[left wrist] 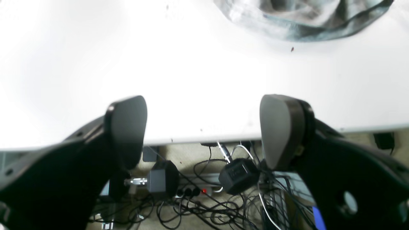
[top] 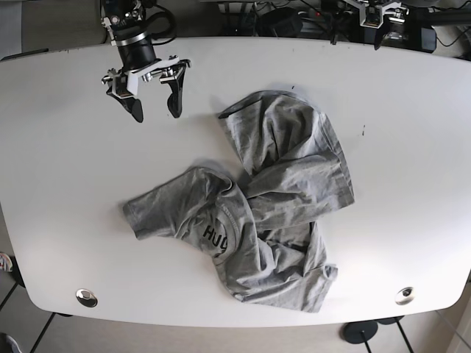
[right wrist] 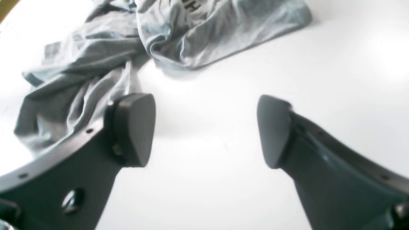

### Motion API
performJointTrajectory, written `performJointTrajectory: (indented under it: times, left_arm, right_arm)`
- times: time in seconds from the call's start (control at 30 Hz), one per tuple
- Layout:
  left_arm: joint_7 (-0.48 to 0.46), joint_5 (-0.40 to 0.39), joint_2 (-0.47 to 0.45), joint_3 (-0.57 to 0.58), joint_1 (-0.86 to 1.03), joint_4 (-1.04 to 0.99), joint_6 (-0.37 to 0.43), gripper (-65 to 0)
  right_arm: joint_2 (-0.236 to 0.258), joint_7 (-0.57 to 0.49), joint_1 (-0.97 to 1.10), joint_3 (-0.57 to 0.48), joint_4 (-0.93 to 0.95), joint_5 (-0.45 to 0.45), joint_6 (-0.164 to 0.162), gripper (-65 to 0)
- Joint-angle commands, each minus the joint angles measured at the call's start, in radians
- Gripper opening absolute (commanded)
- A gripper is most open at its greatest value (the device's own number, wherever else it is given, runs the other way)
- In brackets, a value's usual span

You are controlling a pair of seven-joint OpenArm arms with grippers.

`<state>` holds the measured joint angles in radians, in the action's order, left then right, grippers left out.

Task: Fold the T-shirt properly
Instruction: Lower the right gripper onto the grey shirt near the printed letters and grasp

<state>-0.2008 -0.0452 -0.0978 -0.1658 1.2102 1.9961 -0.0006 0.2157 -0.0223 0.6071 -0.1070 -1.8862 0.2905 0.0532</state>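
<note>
A crumpled grey T-shirt point(top: 280, 198) with dark lettering lies in a heap on the white table point(top: 59, 184), centre to lower right. My right gripper point(top: 156, 114) hovers at the table's upper left, up and left of the shirt, open and empty. In the right wrist view the gripper point(right wrist: 204, 127) has its jaws wide apart over bare table, with the shirt point(right wrist: 96, 64) beyond its left finger. My left gripper point(top: 381, 33) is at the far right edge. In the left wrist view it point(left wrist: 203, 127) is open and empty over the table edge, and a bit of shirt point(left wrist: 303, 22) shows far off.
Cables and black dumbbells lie below the table edge under the left gripper. Two round metal fittings point(top: 86, 297) point(top: 405, 295) sit near the table's front corners. Bare table surrounds the shirt on the left and right.
</note>
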Motion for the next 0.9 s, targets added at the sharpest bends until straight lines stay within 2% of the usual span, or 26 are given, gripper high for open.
performJointTrajectory:
  times: [0.03, 0.1, 0.33, 0.47, 0.53, 0.7, 0.9]
  left_arm:
    - [-0.025, 0.005, -0.003, -0.004, 0.016, 0.013, 0.000, -13.6]
    - [-0.025, 0.005, -0.003, -0.004, 0.013, 0.013, 0.000, -13.6]
    - [-0.018, 0.005, -0.001, -0.004, -0.034, 0.010, 0.000, -13.6]
    - [-0.019, 0.005, -0.001, -0.004, -0.036, 0.009, 0.000, -13.6]
    - [-0.019, 0.005, -0.001, -0.004, -0.036, 0.009, 0.000, -13.6]
    - [-0.018, 0.006, 0.000, -0.002, -0.059, 0.007, 0.000, -13.6]
    - [-0.018, 0.006, 0.002, -0.004, -0.059, 0.005, 0.000, -13.6]
  right_arm:
    - [0.003, 0.045, -0.065, -0.007, -0.031, 0.005, 0.015, -17.8]
    - [0.001, 0.109, -0.121, -0.012, -0.025, 0.005, 0.023, -17.8]
    - [0.000, 0.273, -0.382, -0.129, 0.055, 0.005, 0.023, -17.8]
    - [-0.066, 0.313, -0.522, -0.139, 0.184, 0.005, 0.023, -17.8]
    - [-0.081, 0.315, -0.585, -0.142, 0.257, 0.005, 0.023, -17.8]
    - [-0.163, 0.313, -0.763, -0.139, 0.517, 0.006, 0.024, -17.8]
    - [-0.213, 0.310, -0.895, -0.139, 0.721, 0.006, 0.024, -17.8]
